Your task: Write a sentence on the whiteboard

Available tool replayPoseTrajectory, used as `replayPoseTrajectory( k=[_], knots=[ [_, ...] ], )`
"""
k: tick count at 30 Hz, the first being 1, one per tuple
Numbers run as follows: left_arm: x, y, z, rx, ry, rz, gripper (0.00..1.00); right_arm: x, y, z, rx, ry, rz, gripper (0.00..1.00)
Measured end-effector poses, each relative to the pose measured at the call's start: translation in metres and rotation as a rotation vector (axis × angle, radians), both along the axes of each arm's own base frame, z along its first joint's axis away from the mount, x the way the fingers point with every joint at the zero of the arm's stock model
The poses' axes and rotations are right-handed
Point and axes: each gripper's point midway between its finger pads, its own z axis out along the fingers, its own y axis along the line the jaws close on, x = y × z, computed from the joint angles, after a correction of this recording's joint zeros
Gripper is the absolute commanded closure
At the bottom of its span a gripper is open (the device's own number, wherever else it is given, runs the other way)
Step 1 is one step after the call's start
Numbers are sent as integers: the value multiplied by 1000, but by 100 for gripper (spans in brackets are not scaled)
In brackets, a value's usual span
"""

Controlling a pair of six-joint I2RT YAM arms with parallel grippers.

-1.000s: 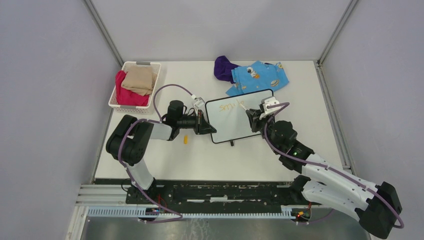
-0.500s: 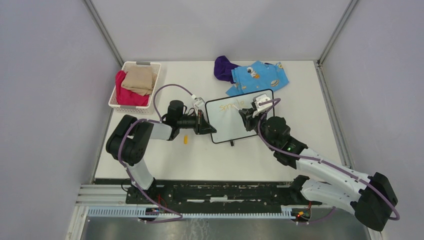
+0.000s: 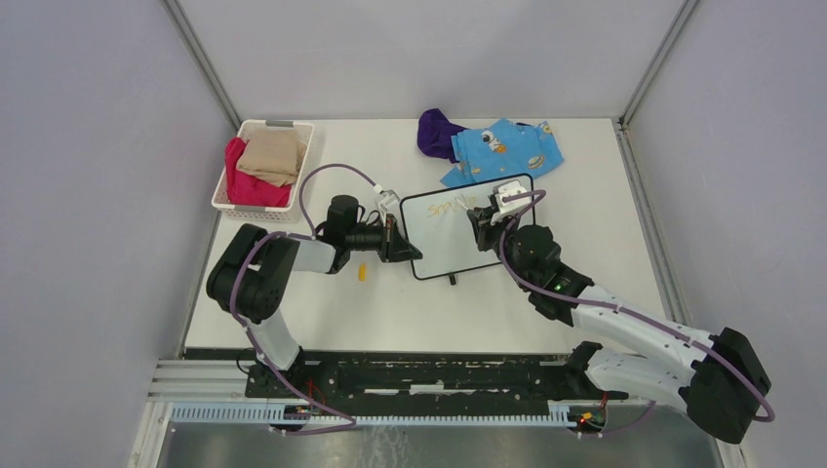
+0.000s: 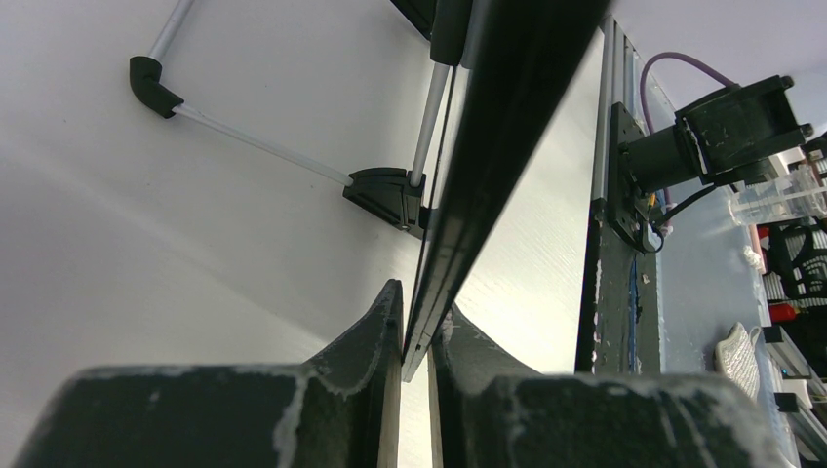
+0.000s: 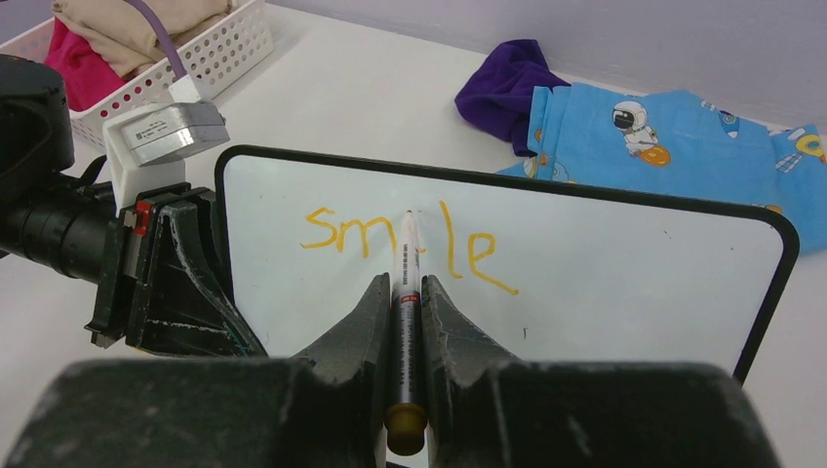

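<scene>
- Whiteboard point(image 3: 451, 249) was stood propped at centre of table point(image 3: 410, 312). Its 9 o'clock edge was clamped by left gripper point(image 4: 414, 330).
- Marker point(image 5: 408, 255) was pinched in right gripper point(image 5: 408, 285), long axis laid on 6–12 line. Tip was pointed to 12 o'clock at "i" of sentence point(image 5: 336, 232); contact could not be confirmed.
- Only "smile" was written. Bare board toward 6 o'clock was judged free for second line. Right arm alone was placed to write.
- Basket point(image 5: 222, 54), at 10 o'clock of board, was loaded with tan cloth point(image 3: 271, 154) over red cloth point(image 3: 249, 185).

The marker point(image 5: 406, 331) is covering one letter of the sentence point(image 5: 332, 231). The right gripper point(image 5: 405, 288) is hiding the lower edge of the whiteboard point(image 5: 624, 263). From above, the sentence is looking small.
</scene>
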Motion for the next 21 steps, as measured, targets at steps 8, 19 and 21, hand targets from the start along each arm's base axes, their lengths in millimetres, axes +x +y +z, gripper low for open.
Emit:
replayPoseTrajectory(
  k=[8, 19, 21],
  knots=[
    [-1, -1, 0, 3, -1, -4, 98, 4, 0, -1, 1, -3, -17, 100],
    [-1, -1, 0, 5, 3, -5, 98, 7, 1, -7, -9, 5, -26, 100],
    [-1, -1, 0, 5, 3, -5, 98, 7, 1, -7, -9, 5, -28, 100]
  ],
)
